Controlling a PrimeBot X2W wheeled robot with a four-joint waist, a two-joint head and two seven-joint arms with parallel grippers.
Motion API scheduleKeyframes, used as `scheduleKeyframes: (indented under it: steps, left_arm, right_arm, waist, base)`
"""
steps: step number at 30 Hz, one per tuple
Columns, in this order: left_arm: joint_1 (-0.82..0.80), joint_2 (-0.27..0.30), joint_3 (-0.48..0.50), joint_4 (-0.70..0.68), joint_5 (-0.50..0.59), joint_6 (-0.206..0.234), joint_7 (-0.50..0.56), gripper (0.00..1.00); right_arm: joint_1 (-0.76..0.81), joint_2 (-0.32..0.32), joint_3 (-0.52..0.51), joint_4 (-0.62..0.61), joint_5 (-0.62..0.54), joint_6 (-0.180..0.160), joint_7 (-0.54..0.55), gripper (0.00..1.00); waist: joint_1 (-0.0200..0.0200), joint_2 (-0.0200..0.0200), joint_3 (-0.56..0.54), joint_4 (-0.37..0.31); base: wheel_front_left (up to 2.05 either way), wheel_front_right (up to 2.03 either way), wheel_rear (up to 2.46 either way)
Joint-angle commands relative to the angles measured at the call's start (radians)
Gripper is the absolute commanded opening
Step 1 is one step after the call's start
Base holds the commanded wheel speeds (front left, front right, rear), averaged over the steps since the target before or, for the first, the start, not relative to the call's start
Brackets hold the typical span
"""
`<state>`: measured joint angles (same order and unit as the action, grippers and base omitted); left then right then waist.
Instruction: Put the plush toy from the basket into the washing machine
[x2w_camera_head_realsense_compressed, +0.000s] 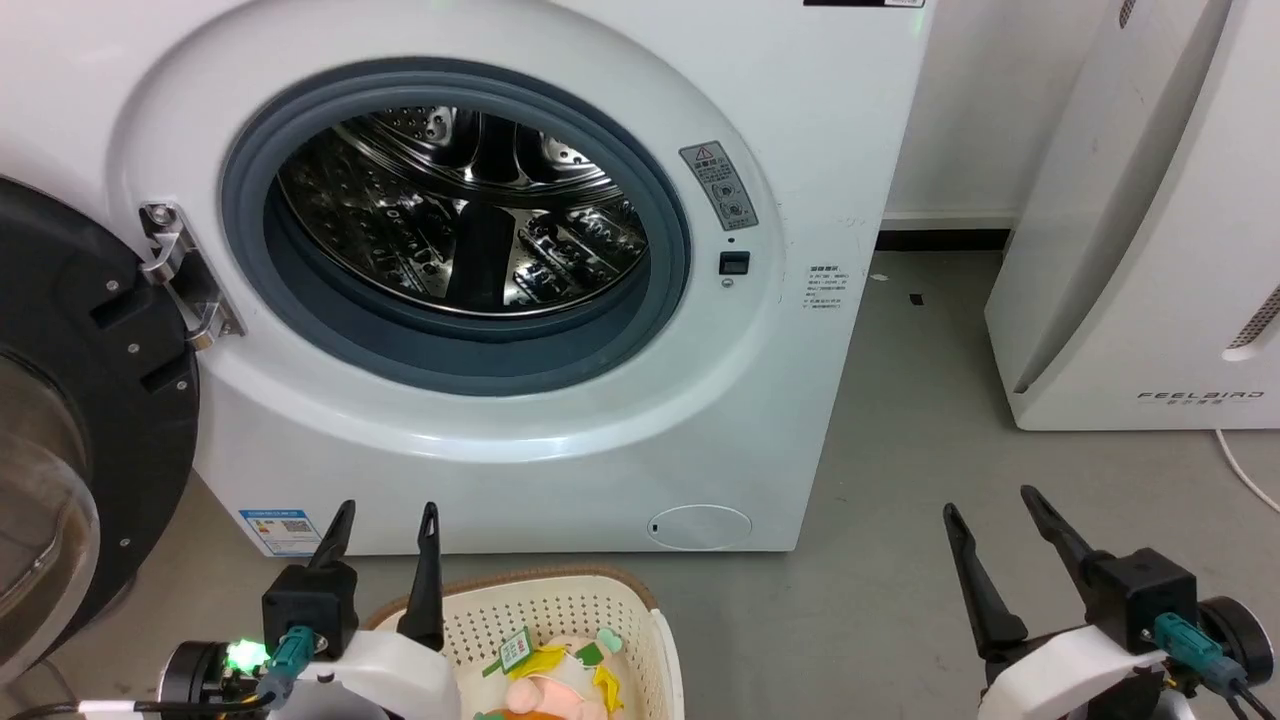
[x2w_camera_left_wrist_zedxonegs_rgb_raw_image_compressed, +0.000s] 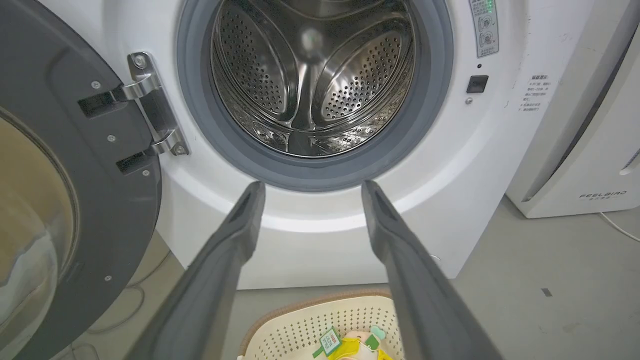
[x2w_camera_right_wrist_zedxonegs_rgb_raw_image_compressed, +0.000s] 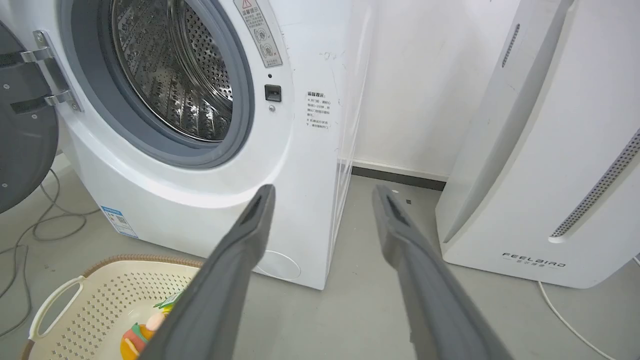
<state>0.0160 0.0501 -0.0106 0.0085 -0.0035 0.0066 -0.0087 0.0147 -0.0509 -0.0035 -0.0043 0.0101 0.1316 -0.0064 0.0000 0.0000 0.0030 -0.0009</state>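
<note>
The plush toy (x2w_camera_head_realsense_compressed: 555, 682) lies in the cream basket (x2w_camera_head_realsense_compressed: 560, 610) at the bottom of the head view, its green-white tag up; the toy (x2w_camera_left_wrist_zedxonegs_rgb_raw_image_compressed: 357, 346) also peeks between my left fingers, and its burger base (x2w_camera_right_wrist_zedxonegs_rgb_raw_image_compressed: 134, 340) shows in the right wrist view. The washing machine (x2w_camera_head_realsense_compressed: 820, 120) stands right behind the basket (x2w_camera_right_wrist_zedxonegs_rgb_raw_image_compressed: 90, 305), its black-framed door (x2w_camera_head_realsense_compressed: 80, 420) swung open to the left and the steel drum (x2w_camera_head_realsense_compressed: 460, 210) bare. My left gripper (x2w_camera_head_realsense_compressed: 388, 518) is open above the basket's left rim. My right gripper (x2w_camera_head_realsense_compressed: 990, 503) is open over the floor to the right.
A plain white appliance marked FEELBIRD (x2w_camera_head_realsense_compressed: 1150, 220) stands to the right of the machine, with a white cable (x2w_camera_head_realsense_compressed: 1245, 470) trailing from it. Grey floor (x2w_camera_head_realsense_compressed: 900, 450) lies between the two. Dark cables (x2w_camera_right_wrist_zedxonegs_rgb_raw_image_compressed: 30, 235) run on the floor under the open door.
</note>
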Motion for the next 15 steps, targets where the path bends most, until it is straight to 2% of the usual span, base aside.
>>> scheduleKeyframes:
  steps: [1, 15]
  left_arm:
    - [-0.001, 0.0, -0.002, 0.004, -0.008, 0.004, -0.008, 1.0]
    - [-0.014, 0.0, -0.018, 0.037, -0.028, 0.011, -0.037, 1.0]
  right_arm:
    - [0.001, 0.0, -0.003, -0.004, 0.007, 0.0, -0.011, 1.0]
    - [-0.003, 0.0, -0.013, -0.022, 0.024, 0.0, -0.04, 1.0]
  waist:
    - [0.0, 0.0, 0.001, 0.0]
    - [0.0, 0.0, 0.033, -0.007]
  base:
    - [0.0, 0.0, 0.0]
    - [0.0, 0.0, 0.0]
